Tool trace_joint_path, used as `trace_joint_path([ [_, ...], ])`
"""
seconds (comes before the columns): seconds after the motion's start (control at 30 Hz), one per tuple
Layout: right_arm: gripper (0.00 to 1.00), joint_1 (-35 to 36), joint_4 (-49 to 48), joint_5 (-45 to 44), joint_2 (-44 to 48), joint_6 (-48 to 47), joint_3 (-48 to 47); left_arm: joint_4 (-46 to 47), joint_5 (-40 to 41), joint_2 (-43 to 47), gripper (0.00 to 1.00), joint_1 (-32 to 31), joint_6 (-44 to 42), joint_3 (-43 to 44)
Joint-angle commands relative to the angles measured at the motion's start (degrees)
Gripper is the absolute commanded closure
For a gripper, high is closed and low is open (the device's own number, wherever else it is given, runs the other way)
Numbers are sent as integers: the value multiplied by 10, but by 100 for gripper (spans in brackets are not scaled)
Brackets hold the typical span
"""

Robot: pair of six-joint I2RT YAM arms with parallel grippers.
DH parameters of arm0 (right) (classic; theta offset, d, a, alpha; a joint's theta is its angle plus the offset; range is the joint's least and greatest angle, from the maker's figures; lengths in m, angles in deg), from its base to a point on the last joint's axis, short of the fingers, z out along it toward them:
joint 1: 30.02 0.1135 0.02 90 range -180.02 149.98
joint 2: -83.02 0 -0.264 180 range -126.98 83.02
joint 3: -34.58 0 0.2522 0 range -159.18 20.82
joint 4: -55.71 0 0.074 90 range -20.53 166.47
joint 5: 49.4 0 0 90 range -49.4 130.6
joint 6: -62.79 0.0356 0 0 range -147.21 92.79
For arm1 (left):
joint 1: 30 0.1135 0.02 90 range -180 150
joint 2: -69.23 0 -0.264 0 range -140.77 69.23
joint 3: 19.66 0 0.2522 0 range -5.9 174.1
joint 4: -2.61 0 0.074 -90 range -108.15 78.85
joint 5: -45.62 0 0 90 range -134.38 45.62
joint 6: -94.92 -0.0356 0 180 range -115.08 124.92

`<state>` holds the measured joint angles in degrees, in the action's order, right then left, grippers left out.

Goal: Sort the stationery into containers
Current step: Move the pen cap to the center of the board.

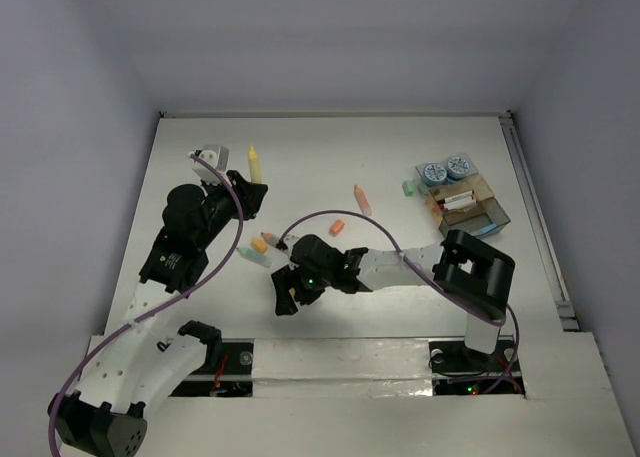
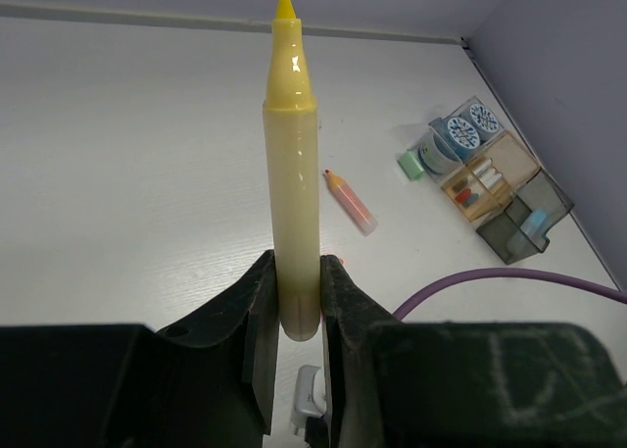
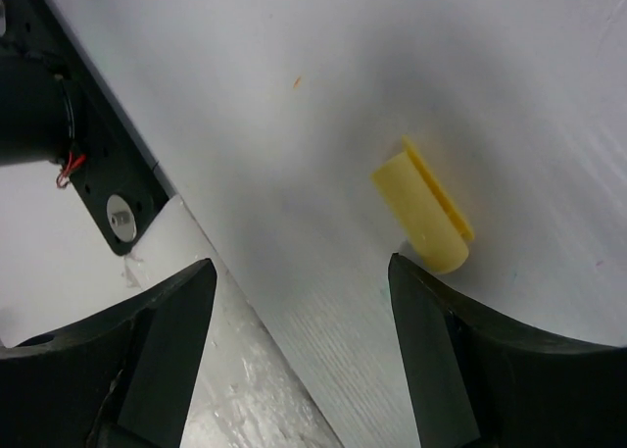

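A glossy pale-yellow marker with a bright yellow pointed tip (image 2: 292, 174) sticks out over the white table (image 2: 127, 154), its base pinched by the left gripper (image 2: 294, 293). The divided clear plastic tray (image 2: 511, 234) sits well apart. The right gripper (image 3: 299, 311) is spread wide beside a short yellow plastic cap (image 3: 423, 208).

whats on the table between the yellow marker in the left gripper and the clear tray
An orange-tipped marker and, beside the tray, a green cap, both clear in the left wrist view.

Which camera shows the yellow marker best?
The left wrist view: the yellow marker fills the frame, clamped in the left tool. The top view shows the marker small; the right wrist view misses it.
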<state>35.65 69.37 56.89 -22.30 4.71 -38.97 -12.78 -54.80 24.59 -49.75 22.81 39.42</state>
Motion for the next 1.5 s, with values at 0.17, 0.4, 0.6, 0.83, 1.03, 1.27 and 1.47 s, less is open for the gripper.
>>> trace_joint_path([
  [0.17, 21, 1, 17, -136, -23, 7, -44, 17, -4, 8, 100, 1, -6, 5],
  [0.4, 22, 1, 69, -195, -59, -12, -99, 17, -5, 5, 100, 1, -6, 6],
  [0.6, 34, 1, 122, -219, -77, -13, -134, 17, -7, 6, 100, 1, -6, 6],
  [0.83, 61, 1, 157, -232, -95, -3, -154, 17, -7, 10, 100, 1, -6, 6],
  [1.03, 78, 1, 152, -249, -74, 16, -127, 17, -5, 14, 100, 1, -6, 5],
  [1.27, 87, -35, -34, -119, 44, 84, 53, 17, -9, 13, 100, 1, -5, 4],
  [1.47, 83, -105, -221, -18, 115, 226, 230, 17, -7, 11, 100, 1, -3, 5],
])
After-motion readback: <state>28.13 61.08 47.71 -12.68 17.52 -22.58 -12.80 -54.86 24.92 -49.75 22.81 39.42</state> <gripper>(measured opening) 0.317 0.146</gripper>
